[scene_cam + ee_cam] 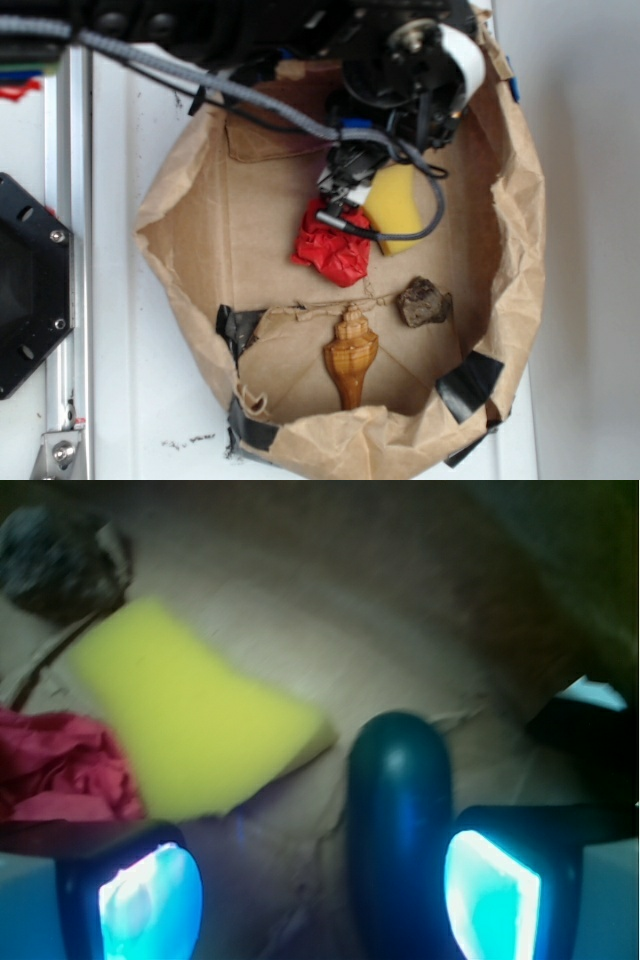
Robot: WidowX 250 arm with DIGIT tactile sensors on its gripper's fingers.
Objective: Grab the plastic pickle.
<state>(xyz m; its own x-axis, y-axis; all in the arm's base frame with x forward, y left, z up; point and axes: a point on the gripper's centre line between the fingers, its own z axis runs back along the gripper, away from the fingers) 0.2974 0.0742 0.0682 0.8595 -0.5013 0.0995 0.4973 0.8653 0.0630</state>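
Paper bag (520, 230) w/ pickle (398, 810), sponge (190, 715), shell (350, 355)

White table (130, 400) under brown paper bag (520, 230).

Your robot arm (400, 60) reaches in from the top and bends down, with gray cables hanging along it. In the wrist view your gripper (320, 890) points down and its jaws stand wide apart. Both fingers (150, 900) glow light blue. The right finger sits just beside something dark.
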